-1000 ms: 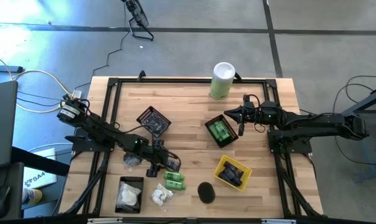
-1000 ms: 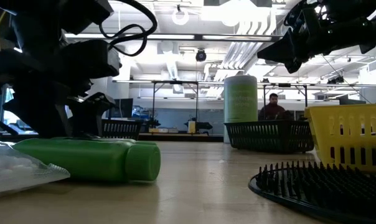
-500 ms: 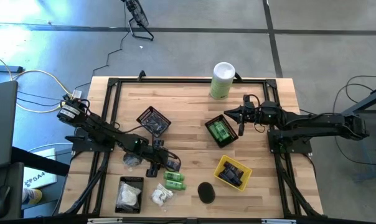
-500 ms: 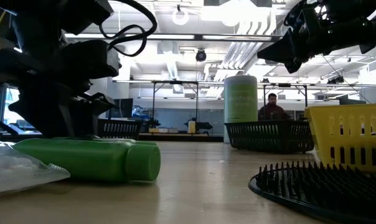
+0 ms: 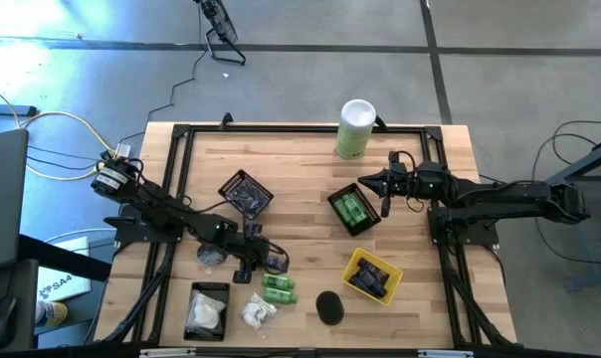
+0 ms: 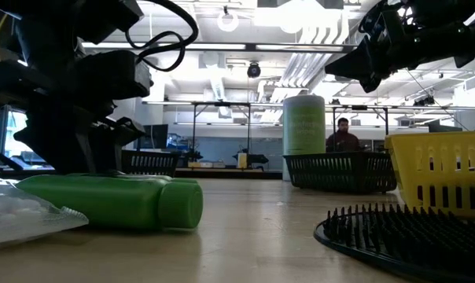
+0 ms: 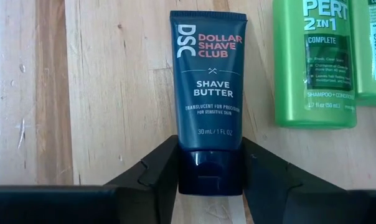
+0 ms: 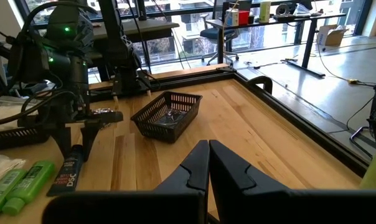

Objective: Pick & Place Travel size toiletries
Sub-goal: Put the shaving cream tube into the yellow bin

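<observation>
A dark navy tube [image 7: 210,93] lies flat on the wooden table, next to two bright green bottles [image 7: 312,62]. My left gripper [image 7: 210,177] stands at the tube's cap end, shut on it; in the high view it is near the table's middle left [image 5: 266,264]. The right wrist view shows the tube [image 8: 68,171] under that gripper too. My right gripper [image 5: 365,182] hangs shut and holding nothing above the table's right half, beside a black basket [image 5: 352,211] holding green bottles. My left gripper pinches the tube's dark cap end [image 7: 210,171] between its two fingers [image 7: 157,171], one on each side. The fingers slant down from the table's left and lie along the tube, which stretches away from them. The tube rests flat on the table.
A tall white-and-green canister [image 5: 355,127] stands at the far edge. There are a black basket [image 5: 246,194] at far left, a yellow basket [image 5: 372,275] at near right, a black disc [image 5: 328,306], and a black basket with white packets [image 5: 207,310] at near left.
My left gripper's fingers have drawn together around the tube's cap end while the arm stayed in place. The tube has not moved.
</observation>
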You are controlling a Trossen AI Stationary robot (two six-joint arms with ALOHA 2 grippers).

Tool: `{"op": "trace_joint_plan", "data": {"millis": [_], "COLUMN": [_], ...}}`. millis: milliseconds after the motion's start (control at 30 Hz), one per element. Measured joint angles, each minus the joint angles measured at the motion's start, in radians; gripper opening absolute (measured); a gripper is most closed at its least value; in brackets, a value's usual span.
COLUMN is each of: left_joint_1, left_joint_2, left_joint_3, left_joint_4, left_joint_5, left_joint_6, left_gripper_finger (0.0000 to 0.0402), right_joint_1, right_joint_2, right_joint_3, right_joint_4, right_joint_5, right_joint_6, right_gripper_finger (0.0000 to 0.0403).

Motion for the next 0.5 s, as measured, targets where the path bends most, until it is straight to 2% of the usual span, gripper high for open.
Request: {"op": "trace_joint_plan", "data": {"millis": [500], "left_joint_1": [0.0], "left_joint_2": [0.0], "left_joint_3": [0.0], "left_joint_4": [0.004], "left_joint_5": [0.0], "left_joint_6": [-0.014], "left_gripper_finger": [0.0143], "right_joint_1": [0.0], "right_joint_2": [0.0], "right_joint_3": [0.0], "right_joint_4": [0.0], "right_joint_5": [0.0], "right_joint_6": [0.0], "right_gripper_finger": [0.0004]}}
